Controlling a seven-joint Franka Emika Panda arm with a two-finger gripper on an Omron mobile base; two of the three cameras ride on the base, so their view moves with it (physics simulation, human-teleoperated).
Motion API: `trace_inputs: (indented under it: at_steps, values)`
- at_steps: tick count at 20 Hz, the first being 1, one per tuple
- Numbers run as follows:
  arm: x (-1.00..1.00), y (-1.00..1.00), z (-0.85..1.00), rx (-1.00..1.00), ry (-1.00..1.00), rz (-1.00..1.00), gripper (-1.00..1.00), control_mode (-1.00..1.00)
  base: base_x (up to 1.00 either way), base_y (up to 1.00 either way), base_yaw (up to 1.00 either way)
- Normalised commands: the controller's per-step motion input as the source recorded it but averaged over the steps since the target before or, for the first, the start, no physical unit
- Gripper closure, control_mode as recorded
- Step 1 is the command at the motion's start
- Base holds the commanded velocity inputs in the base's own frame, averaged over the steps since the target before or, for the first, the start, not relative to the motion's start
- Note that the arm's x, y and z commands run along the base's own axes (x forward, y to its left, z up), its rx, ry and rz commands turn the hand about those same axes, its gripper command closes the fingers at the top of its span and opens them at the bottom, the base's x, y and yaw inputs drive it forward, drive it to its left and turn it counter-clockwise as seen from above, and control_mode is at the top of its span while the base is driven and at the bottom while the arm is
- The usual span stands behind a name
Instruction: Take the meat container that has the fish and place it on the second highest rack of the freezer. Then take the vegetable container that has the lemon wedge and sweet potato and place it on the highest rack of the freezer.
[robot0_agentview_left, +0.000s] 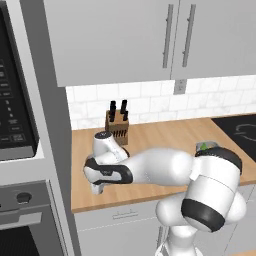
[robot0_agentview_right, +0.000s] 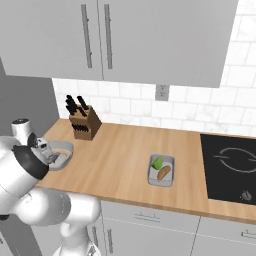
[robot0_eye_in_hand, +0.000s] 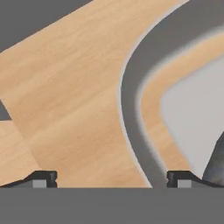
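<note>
Two-finger gripper (robot0_eye_in_hand: 112, 178) jaws spread wide, straddling the thick rim of the shallow light-grey meat container (robot0_eye_in_hand: 135, 109) on the wooden counter (robot0_eye_in_hand: 65, 87), likely lining up a rim pinch.

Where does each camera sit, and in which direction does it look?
Left base view: behind the arm's left, facing the wooden counter and knife block; the white arm crosses the foreground.
Right base view: behind the arm's right, facing the vegetable container and cooktop; the arm fills the lower left.
Hand view: on the hand, close above the meat container rim; the open tool tips show below.
Both base views share the knife block and counter.
</note>
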Motion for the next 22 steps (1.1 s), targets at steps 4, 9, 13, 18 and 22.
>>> trace_inputs:
  at_steps: [4,9,13,18,22]
  values:
    - [0.36,0.02,-0.33,0.0,0.0,0.1,-1.0,-1.0,0.0,0.0,0.0]
    - [0.29,0.05,-0.46,0.0,0.0,0.1,-1.0,-1.0,0.0,0.0,0.0]
    - [-0.01,0.04,-0.37,0.0,0.0,0.11,1.0,-1.0,0.0,0.0,0.0]
    - [-0.19,-0.03,-0.02,0.02,0.0,0.05,1.0,-1.0,0.0,0.0,0.0]
    - [0.0,-0.18,0.05,0.01,0.0,0.0,1.0,-1.0,0.0,0.0,0.0]
